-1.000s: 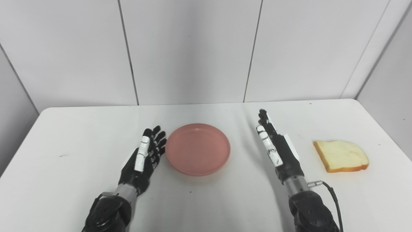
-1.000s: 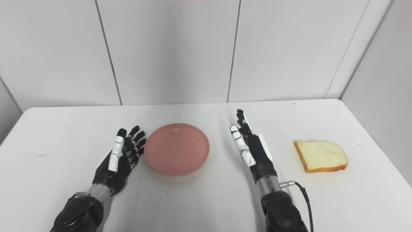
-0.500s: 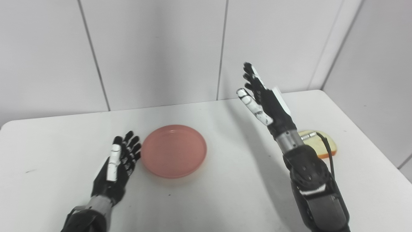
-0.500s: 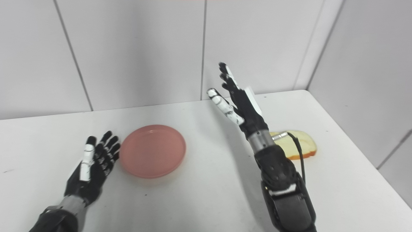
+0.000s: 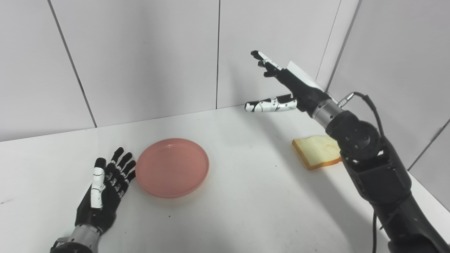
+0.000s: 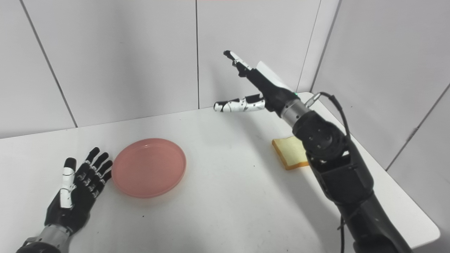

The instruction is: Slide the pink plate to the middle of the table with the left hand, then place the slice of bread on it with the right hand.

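1. Pink plate (image 5: 172,167) lies flat on the white table (image 5: 246,203), to the left of the middle of the tabletop as these views show it, with nothing on it.
2. Just beside its left rim rests the left hand (image 5: 105,189), palm up, fingers spread and holding nothing; the fingertips come very close to the rim, but I cannot tell if they touch it.
3. The right hand (image 5: 286,89) is raised high above the table, fingers stretched toward the back wall and the thumb held out to the side, so it is wide open and empty.
4. The slice of bread (image 5: 318,151) lies flat near the right edge of the table, below and behind this hand (the forearm hides a part of it).
5. My judgement for the coming move: the right hand is the nearer one, and the bread lies downward and toward the robot from its fingertips, so the hand must come down and back to it.
6. The plate lies well apart from the bread, to its left.
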You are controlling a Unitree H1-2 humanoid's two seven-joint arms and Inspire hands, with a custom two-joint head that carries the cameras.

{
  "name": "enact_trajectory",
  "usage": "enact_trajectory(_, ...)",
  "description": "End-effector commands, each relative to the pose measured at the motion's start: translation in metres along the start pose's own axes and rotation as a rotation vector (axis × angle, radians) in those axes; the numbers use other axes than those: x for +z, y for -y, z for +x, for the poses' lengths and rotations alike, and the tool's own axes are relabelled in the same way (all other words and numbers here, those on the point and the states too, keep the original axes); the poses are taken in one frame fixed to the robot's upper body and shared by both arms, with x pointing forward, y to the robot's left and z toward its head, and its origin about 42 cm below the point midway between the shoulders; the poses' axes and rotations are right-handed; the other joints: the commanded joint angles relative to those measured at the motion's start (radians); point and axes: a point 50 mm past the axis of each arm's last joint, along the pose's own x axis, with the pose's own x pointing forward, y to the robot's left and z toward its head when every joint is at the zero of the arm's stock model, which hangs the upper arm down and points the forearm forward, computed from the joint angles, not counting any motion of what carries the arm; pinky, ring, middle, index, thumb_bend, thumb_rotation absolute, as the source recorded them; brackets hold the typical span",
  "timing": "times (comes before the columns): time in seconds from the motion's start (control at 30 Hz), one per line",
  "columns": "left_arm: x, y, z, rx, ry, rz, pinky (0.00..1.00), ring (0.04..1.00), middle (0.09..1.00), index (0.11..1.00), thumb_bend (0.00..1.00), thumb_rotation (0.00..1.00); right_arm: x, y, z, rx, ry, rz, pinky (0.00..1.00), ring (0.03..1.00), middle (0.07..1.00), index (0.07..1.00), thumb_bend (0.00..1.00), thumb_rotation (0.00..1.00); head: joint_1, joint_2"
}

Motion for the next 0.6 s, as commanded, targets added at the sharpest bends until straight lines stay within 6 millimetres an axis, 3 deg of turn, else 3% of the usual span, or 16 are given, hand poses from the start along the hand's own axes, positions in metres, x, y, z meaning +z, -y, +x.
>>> enact_trajectory(0.0,-0.013,-0.012,-0.009,0.026,-0.063,-0.013,0.95,0.968,0.975,0.969,0.78,1.0,0.01,0.029,-0.004,-0.024,-0.023,-0.129,0.88,0.952,0.965,0.966,1.0,0.49,-0.011,0.003)
enact_trajectory(0.07,-0.012,-0.014,-0.009,0.026,-0.066,-0.022,0.96,0.972,0.976,0.969,0.77,1.0,0.005,0.038,-0.007,-0.005,-0.06,-0.18,0.88,0.95,0.961,0.963,1.0,0.47,-0.019,0.007)
enact_trajectory(0.1,-0.012,-0.016,-0.009,0.026,-0.067,-0.026,0.96,0.971,0.976,0.97,0.77,1.0,0.003,0.042,-0.008,0.004,-0.076,-0.201,0.72,0.853,0.955,0.956,1.0,0.46,-0.02,0.008)
enact_trajectory(0.2,-0.014,-0.021,-0.008,0.026,-0.069,-0.033,0.95,0.966,0.975,0.969,0.77,1.0,-0.006,0.057,-0.007,0.045,-0.132,-0.246,0.62,0.788,0.945,0.952,1.0,0.44,-0.035,0.01)
enact_trajectory(0.27,-0.014,-0.023,-0.008,0.028,-0.069,-0.039,0.95,0.967,0.977,0.971,0.78,0.99,-0.009,0.063,-0.004,0.07,-0.154,-0.265,0.78,0.89,0.95,0.954,1.0,0.43,-0.042,0.014)
enact_trajectory(0.33,-0.013,-0.025,-0.008,0.028,-0.067,-0.05,0.95,0.968,0.978,0.972,0.78,0.99,-0.011,0.067,-0.004,0.091,-0.173,-0.29,0.86,0.944,0.956,0.953,1.0,0.41,-0.047,0.017)
enact_trajectory(0.4,-0.012,-0.026,-0.007,0.022,-0.063,-0.06,0.96,0.975,0.984,0.98,0.79,0.98,-0.012,0.071,-0.002,0.12,-0.199,-0.326,0.9,0.969,0.97,0.964,1.0,0.41,-0.054,0.022)
enact_trajectory(0.57,-0.012,-0.027,-0.005,0.02,-0.061,-0.092,0.96,0.97,0.977,0.969,0.81,0.94,-0.017,0.077,0.002,0.229,-0.272,-0.396,0.89,0.974,0.991,0.997,1.0,0.33,-0.05,0.04)
